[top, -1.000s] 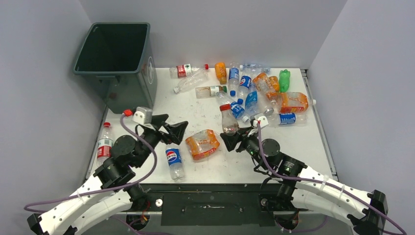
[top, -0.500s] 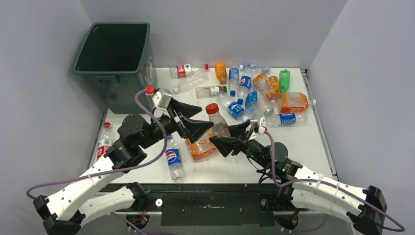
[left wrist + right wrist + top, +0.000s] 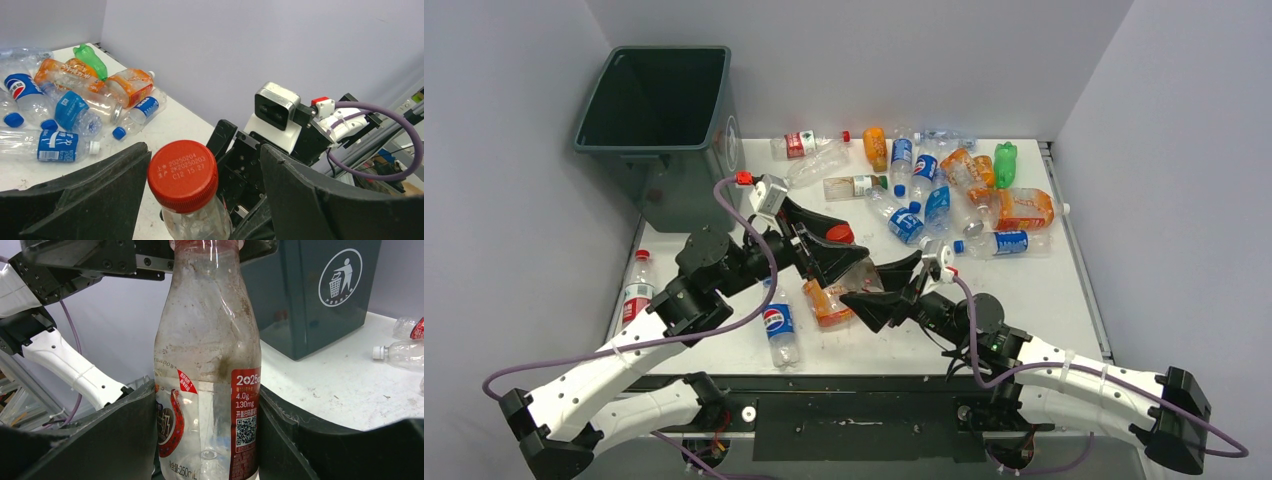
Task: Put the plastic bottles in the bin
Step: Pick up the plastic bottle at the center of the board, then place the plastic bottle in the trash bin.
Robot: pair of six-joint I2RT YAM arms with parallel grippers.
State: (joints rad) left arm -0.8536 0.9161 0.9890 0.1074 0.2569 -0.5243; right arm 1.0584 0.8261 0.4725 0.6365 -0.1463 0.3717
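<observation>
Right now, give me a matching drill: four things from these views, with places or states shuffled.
1 red-capped clear bottle
2 bin
3 green bottle
4 left tool

A standing at the far left corner
B open, fingers either side of item 1
C upright, gripped by the right tool
D lying near the far right corner

Pairs: 1-C, 2-A, 3-D, 4-B

The left arm and right arm both angle inward, and their grippers meet between them. The right gripper points leftward, its fingers pressed against both sides of an upright bottle. The left gripper comes in level from the left. Its spread fingers straddle the bottle's capped neck, with a gap on one side.
</observation>
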